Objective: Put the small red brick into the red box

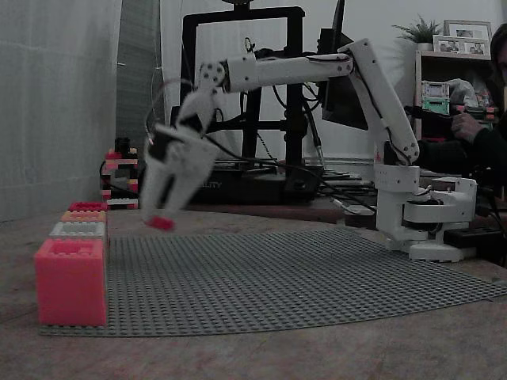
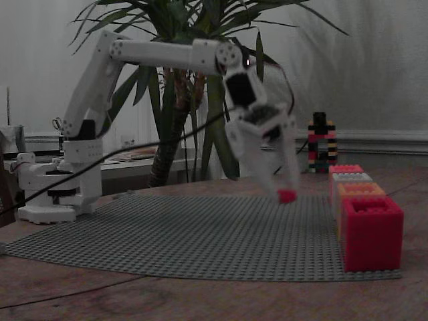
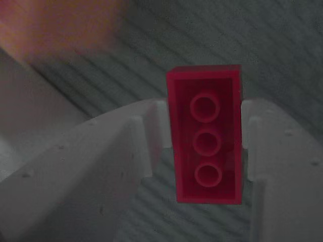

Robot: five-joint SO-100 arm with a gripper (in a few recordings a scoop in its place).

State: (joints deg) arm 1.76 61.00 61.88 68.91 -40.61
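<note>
My white gripper (image 1: pixel 161 220) hangs a little above the grey studded baseplate (image 1: pixel 301 277), shut on the small red brick (image 1: pixel 161 223). In another fixed view the small red brick (image 2: pixel 287 196) sits at the fingertips of the gripper (image 2: pixel 286 192), left of the row of boxes. The wrist view shows the small red brick (image 3: pixel 206 135) from its underside, clamped between both fingers of the gripper (image 3: pixel 204 138). The red box (image 2: pixel 372 231) is the nearest in the row there, and in a fixed view the red box (image 1: pixel 87 207) is the farthest.
In the row with the red box stand a pinkish-coral box (image 1: pixel 70 282), a grey-white box (image 1: pixel 78 229) and an orange box (image 1: pixel 83 215). A brick tower (image 2: pixel 321 144) stands behind the row. The arm's base (image 1: pixel 428 214) stands at the plate's far edge. A person sits at the right edge.
</note>
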